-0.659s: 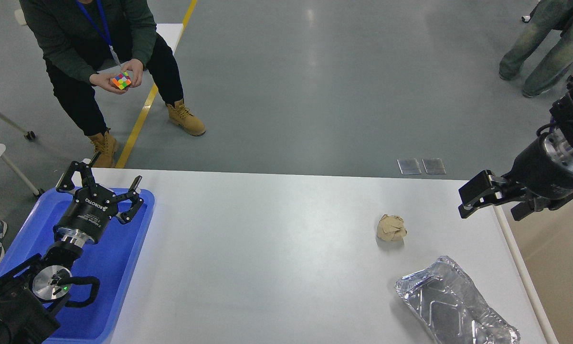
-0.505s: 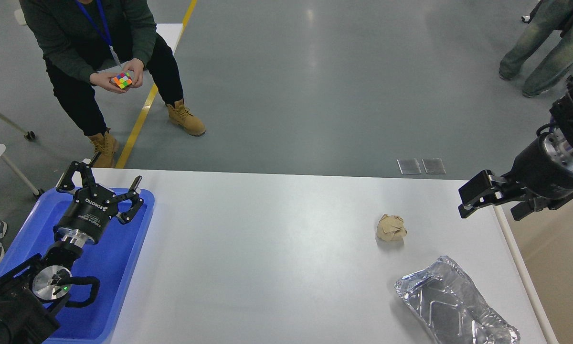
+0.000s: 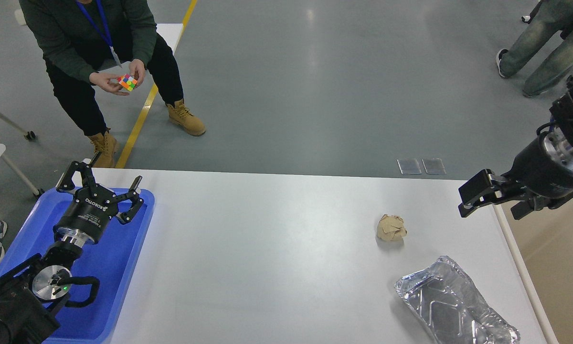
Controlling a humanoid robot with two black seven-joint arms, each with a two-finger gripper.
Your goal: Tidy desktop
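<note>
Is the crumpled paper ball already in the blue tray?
No, the paper ball lies on the desktop, far from the blue tray.

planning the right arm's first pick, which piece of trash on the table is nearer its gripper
The crumpled brown paper ball; it lies closer to the right gripper than the crushed foil tray.

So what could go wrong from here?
The crushed foil tray lies near the desktop's front right corner, so a clumsy grab might push it off. The crumpled paper ball is light and may roll away when touched. The right hand hangs over the table edge and could bump it.
</note>
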